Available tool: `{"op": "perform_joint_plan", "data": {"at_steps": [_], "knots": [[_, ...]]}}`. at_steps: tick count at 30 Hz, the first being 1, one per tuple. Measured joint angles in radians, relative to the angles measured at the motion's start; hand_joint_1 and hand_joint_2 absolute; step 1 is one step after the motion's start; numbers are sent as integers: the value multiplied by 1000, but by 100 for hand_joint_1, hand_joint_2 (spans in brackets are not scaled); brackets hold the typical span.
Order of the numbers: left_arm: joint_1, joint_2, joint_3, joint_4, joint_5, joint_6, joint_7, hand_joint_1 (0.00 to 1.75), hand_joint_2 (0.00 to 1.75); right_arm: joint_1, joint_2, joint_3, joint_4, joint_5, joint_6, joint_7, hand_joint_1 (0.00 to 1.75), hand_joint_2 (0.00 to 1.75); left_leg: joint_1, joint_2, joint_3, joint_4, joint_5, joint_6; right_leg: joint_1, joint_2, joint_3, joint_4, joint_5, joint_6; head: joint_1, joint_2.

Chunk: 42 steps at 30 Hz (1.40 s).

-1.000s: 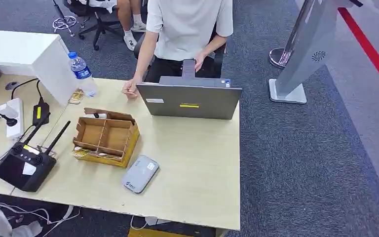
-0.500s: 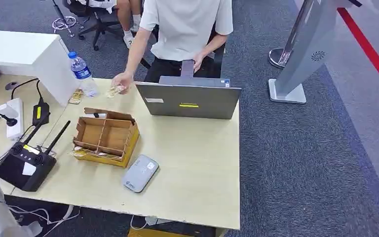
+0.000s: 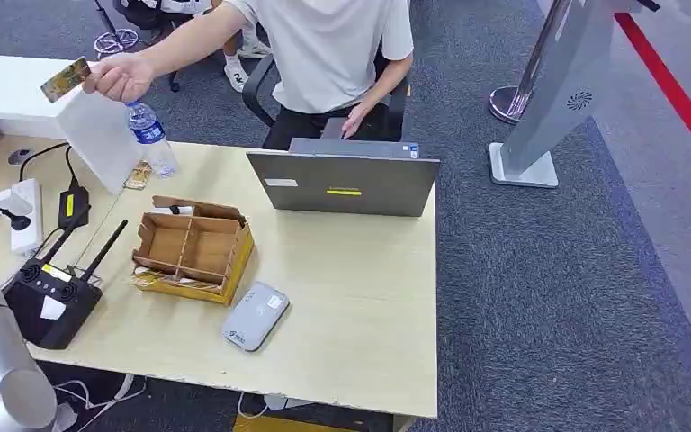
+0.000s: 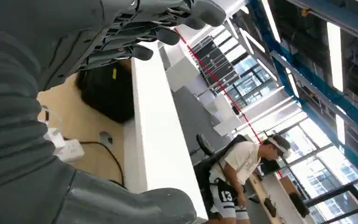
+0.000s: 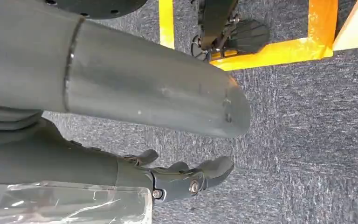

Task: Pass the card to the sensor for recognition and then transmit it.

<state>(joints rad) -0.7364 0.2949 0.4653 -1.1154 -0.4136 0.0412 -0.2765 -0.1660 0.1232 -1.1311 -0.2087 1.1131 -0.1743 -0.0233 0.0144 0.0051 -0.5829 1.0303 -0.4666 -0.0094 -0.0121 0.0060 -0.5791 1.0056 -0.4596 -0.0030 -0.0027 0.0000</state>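
**Card held up by a person beyond the desk's far-left corner**

The card [image 3: 65, 79] is gripped in a person's hand [image 3: 119, 78], raised above the white partition [image 3: 31, 90] past the desk's [image 3: 360, 306] far-left corner. Its long axis is tilted, the free end pointing slightly down and away from the hand, twd the left. No print on it can be read.

A cardboard box [image 3: 193, 247] w/ four compartments sits near the desk's left-centre; nothing can be made out inside them. A grey card reader [image 3: 255, 316] lies just beside the box's near-right corner, small logo unreadable. A laptop [image 3: 344, 183] stands at the far edge, its lid bearing a yellow sticker and a white label, text too small. A water bottle [image 3: 151, 135] w/ a blue label stands at the far-left corner. A black controller [image 3: 45, 301] w/ antennas lies by the left edge.

The left hand [image 4: 135, 32] is seen in the left wrist view w/ fingers spread, nothing held. The right hand [image 5: 182, 177] hangs over grey carpet, fingers loosely apart, holding nothing.
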Motion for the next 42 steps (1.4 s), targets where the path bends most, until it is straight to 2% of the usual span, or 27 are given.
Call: {"op": "perform_joint_plan", "data": {"at_steps": [14, 15, 22, 28, 30, 32, 35, 39, 42], "knots": [[-189, 52, -293, 31, -390, 99, 101, 0, 175, -4, 0, -6, 1, 33, 17, 22, 0, 0, 0, 0, -2, 0, 1, 0, 0, 0, -2, 0, 1, 1, 1, 0], [-202, 55, -314, 34, -419, 107, 109, 175, 175, -4, 0, -7, 1, 34, 17, 23, 0, 0, 0, 0, -2, 0, 1, 0, 0, 0, -2, 0, 1, 1, 0, 0], [-285, 80, -463, 50, -610, 153, 163, 175, 175, -4, 1, -11, 2, 41, 24, 31, 0, 0, 0, 0, -2, 0, 2, 0, 0, 0, -2, 1, 1, 1, 1, 0], [-288, 80, -469, 50, -619, 154, 164, 175, 175, -4, 1, -12, 2, 42, 25, 31, 0, 0, 0, 0, -2, 0, 2, 0, 0, 0, -2, 1, 1, 1, 1, 0], [-302, 85, -496, 50, -653, 159, 175, 175, 175, -4, 1, -17, 3, 49, 27, 32, 0, 0, 0, 0, -3, 0, 2, 0, 0, 0, -2, 1, 1, 1, 1, 0], [-355, 100, -618, 51, -790, 178, 219, 175, 175, -4, 1, -30, 3, 52, 30, 38, 0, 0, 0, 0, -3, 0, 2, 0, 0, 0, -2, 1, 1, 1, 1, 0], [-430, 82, -687, 97, -887, 180, 263, 175, 175, -8, 1, -30, 4, 71, 31, 48, 0, 0, 0, -1, -4, 1, 3, -1, 0, -1, -4, 1, 2, 1, -1, 0], [-486, 63, -741, 165, -933, 211, 278, 175, 175, -12, 2, -30, 7, 84, 31, 55, 0, 0, 0, 0, -4, 1, 4, -1, 0, 0, -4, 1, 3, 2, -1, 0], [-494, 56, -749, 175, -934, 238, 277, 175, 175, -12, 2, -30, 8, 88, 31, 58, 0, 0, 0, 1, -4, 1, 4, -1, 0, 0, -4, 1, 3, 1, -1, 0]]}}
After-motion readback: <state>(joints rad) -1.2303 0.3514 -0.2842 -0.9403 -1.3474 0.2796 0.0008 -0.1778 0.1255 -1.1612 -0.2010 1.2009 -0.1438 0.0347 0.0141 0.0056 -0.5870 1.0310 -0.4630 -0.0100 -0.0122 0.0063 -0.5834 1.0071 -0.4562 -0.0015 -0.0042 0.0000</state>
